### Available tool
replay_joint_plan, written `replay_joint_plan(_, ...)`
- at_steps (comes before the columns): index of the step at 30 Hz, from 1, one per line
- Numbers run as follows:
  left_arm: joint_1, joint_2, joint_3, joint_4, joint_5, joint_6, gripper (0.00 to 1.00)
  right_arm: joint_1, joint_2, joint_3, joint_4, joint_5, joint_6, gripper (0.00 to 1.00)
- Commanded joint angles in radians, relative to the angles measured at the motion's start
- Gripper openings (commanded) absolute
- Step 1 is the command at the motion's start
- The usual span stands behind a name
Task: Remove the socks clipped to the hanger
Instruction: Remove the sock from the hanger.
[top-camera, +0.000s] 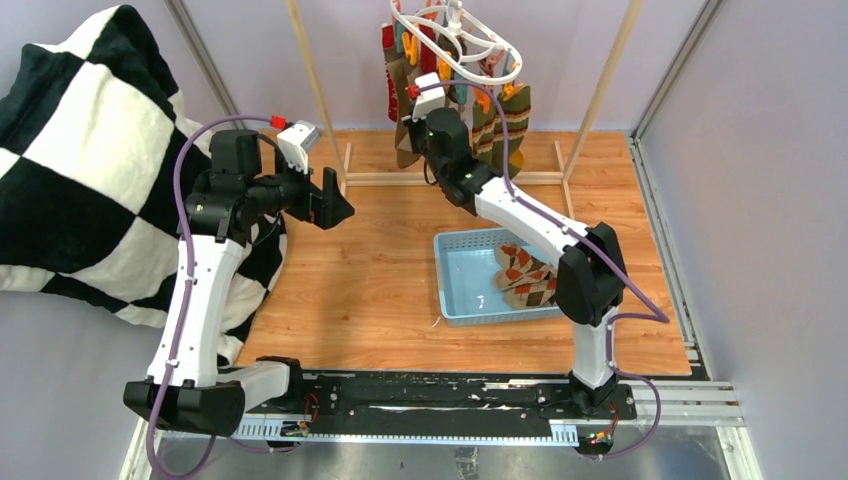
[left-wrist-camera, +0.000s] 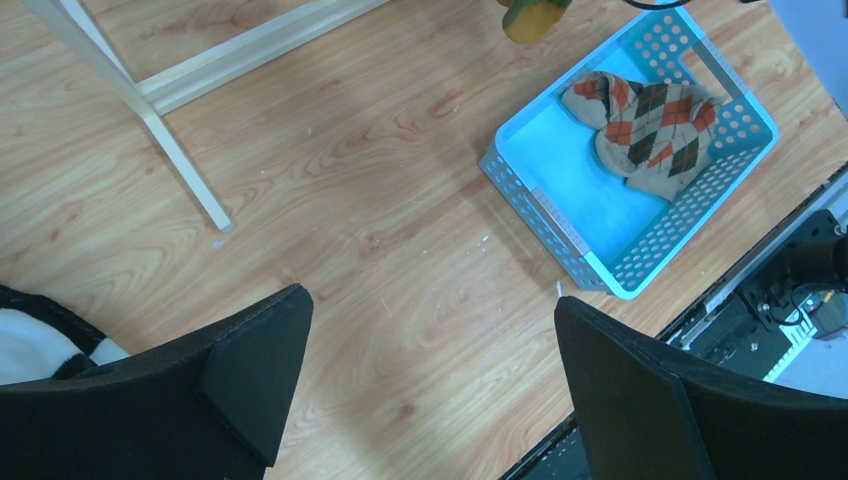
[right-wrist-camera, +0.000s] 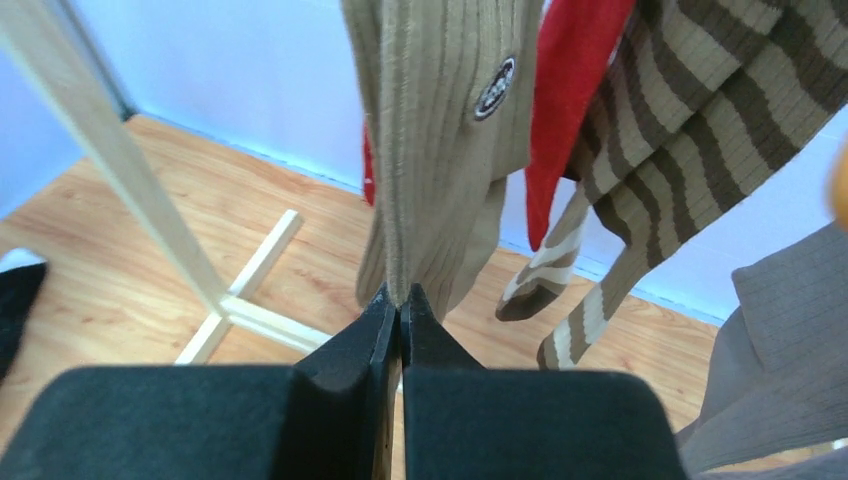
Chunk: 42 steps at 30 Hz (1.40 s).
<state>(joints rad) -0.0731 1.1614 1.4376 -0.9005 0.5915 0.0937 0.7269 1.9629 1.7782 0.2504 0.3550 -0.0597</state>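
A black-and-white checkered blanket (top-camera: 80, 170) covers the desk's left edge. At the far edge stands a wooden rack (top-camera: 318, 100). A blue basket (top-camera: 452, 290) sits right of the desk's middle, with a pair of argyle socks (top-camera: 525, 280) lying in its right half. The white hanger (top-camera: 455, 45) hangs from the rack, and the socks (top-camera: 520, 115) clipped to it dangle above the far edge. The right gripper (right-wrist-camera: 401, 300) has its fingers pressed together on the side edge of a khaki ribbed sock (right-wrist-camera: 440, 150) — a red sock (right-wrist-camera: 575, 90) and a striped brown sock (right-wrist-camera: 700, 110) hang just beside it. The left gripper (left-wrist-camera: 428, 300) hovers over the desk's left half, fingers spread wide and holding nothing.
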Motion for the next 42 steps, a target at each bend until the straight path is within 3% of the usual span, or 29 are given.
replay_joint_plan(1, 0.008, 0.006, 0.010, -0.003, 0.021, -0.006, 1.00, 0.017, -0.133, -0.075, 0.018, -0.157, 0.050, 0.00)
replay_joint_plan(6, 0.008, 0.020, 0.022, -0.003, 0.077, -0.017, 1.00, 0.008, -0.256, -0.168, -0.034, -0.405, 0.145, 0.00)
replay_joint_plan(14, 0.006, 0.086, 0.083, 0.015, 0.191, -0.058, 1.00, -0.069, -0.440, -0.370, 0.026, -0.763, 0.468, 0.00)
replay_joint_plan(29, -0.139, 0.169, 0.175, 0.034, 0.267, -0.071, 1.00, -0.137, -0.592, -0.469, 0.081, -1.038, 0.703, 0.00)
replay_joint_plan(42, -0.230, 0.234, 0.203, 0.139, 0.345, -0.152, 1.00, -0.165, -0.616, -0.491, 0.160, -1.153, 0.844, 0.00)
